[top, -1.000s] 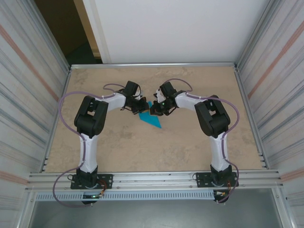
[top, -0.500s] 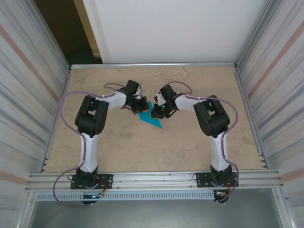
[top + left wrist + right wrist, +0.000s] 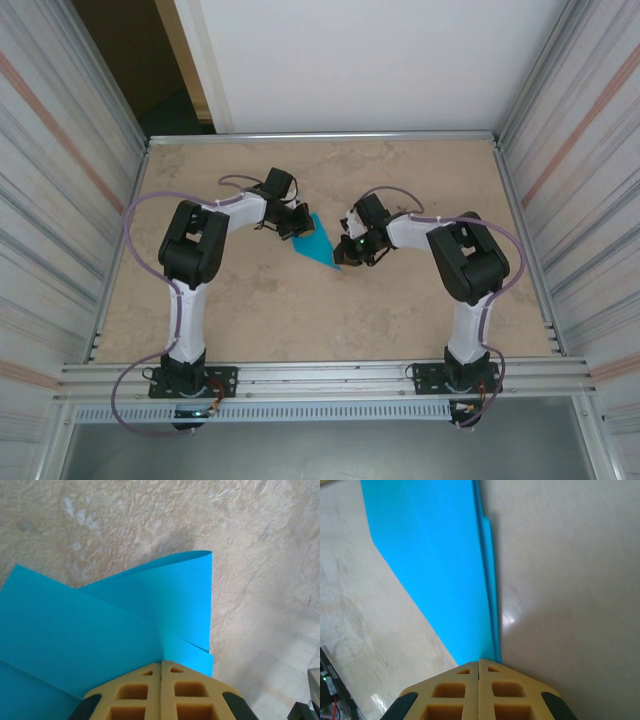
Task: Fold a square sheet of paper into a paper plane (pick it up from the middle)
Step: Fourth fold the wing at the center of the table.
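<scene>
The overhead camera looks down on the whole table [image 3: 250, 310] from its near edge. Both wrist cameras sit close over the paper plane [image 3: 318, 245], at opposite ends.

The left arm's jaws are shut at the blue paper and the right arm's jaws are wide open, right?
No. The right arm's jaws are shut too; the right wrist view shows them closed together at the narrow end of the blue paper. The rest is right.

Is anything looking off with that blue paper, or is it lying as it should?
One flap of the paper plane is not flat: in the left wrist view its upper edge curls up off the table, casting a shadow. Otherwise nothing looks torn or spilled.
</scene>
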